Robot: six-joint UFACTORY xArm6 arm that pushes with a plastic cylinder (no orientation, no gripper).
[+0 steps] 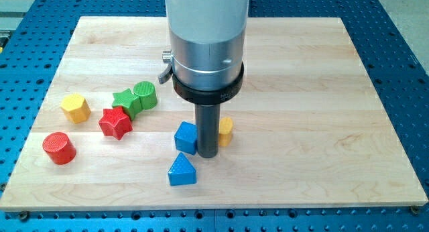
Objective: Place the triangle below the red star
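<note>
The blue triangle (181, 169) lies near the view's bottom, just left of centre. The red star (115, 122) lies to its upper left, at the view's left. My tip (207, 154) is down on the board, just up and to the right of the triangle and apart from it. The tip stands between a blue block (186, 137) on its left and a yellow block (226, 130) on its right, which the rod partly hides.
A green star (125, 100) and a green cylinder-like block (145, 94) lie just above the red star. A yellow hexagonal block (75, 108) and a red cylinder (59, 147) lie at the far left. The wooden board (322, 125) ends at blue perforated table.
</note>
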